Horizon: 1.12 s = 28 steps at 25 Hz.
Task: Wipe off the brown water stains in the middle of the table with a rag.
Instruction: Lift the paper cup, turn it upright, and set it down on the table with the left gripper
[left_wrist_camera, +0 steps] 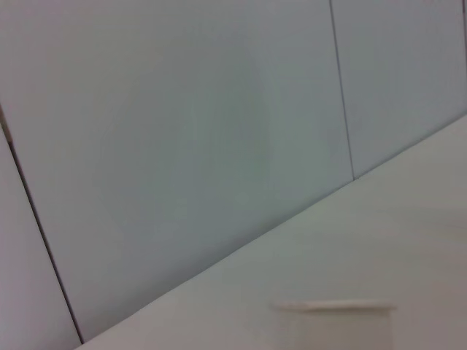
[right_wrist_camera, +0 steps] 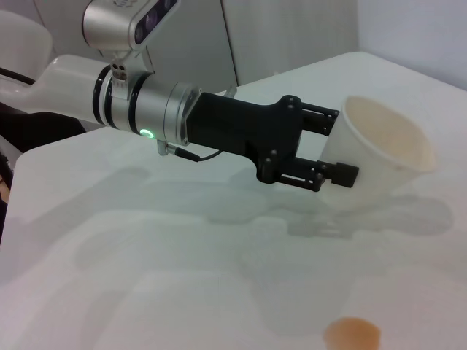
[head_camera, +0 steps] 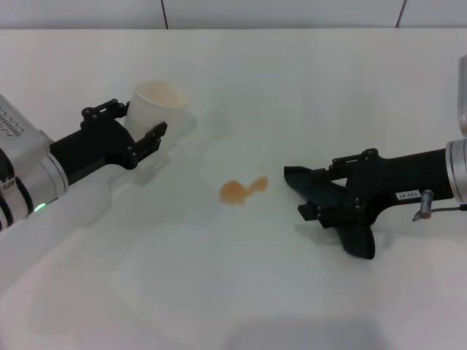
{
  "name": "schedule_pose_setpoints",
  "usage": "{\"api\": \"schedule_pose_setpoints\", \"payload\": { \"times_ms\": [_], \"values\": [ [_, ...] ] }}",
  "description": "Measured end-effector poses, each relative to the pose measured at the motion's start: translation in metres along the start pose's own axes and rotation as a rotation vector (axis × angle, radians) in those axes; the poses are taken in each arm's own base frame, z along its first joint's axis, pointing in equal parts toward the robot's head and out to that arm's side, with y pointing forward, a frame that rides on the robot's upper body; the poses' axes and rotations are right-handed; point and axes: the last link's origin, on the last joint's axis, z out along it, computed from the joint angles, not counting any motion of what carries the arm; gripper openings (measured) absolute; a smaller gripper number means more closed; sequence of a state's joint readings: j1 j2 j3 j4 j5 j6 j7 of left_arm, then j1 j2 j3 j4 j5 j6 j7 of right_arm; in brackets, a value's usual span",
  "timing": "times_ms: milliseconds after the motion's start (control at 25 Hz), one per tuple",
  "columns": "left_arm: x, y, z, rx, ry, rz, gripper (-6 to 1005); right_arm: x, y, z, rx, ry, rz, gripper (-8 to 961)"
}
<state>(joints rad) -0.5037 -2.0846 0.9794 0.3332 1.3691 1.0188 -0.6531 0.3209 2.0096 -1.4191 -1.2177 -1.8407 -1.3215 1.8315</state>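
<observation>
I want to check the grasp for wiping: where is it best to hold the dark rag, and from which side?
Hold the rag near its middle, from the robot's right, as the right gripper does now. The cloth is long, so one end points toward the brown water stains on the table. The left gripper holds the white cup aside.

The brown water stains (head_camera: 238, 190) form one small orange-brown blot near the middle of the table (head_camera: 241, 292), a roundish patch with a thin tail trailing toward 2 o'clock; the right wrist view catches its rounded end (right_wrist_camera: 352, 334). The table is a wide, plain white, smooth top, bare all around the blot. The rag (head_camera: 343, 211) is a dark, nearly black cloth of long irregular shape, lying at 3 o'clock from the blot and well apart from it, one end pointing toward the blot and the other drooping toward 5 o'clock.
</observation>
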Motion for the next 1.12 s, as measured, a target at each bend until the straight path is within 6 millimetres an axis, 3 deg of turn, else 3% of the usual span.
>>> {"api": "schedule_pose_setpoints", "payload": {
  "times_ms": [1120],
  "values": [
    [-0.014, 0.009, -0.011, -0.005, -0.018, 0.031, 594, -0.002, 0.002, 0.003, -0.006, 0.005, -0.016, 641]
  ]
}}
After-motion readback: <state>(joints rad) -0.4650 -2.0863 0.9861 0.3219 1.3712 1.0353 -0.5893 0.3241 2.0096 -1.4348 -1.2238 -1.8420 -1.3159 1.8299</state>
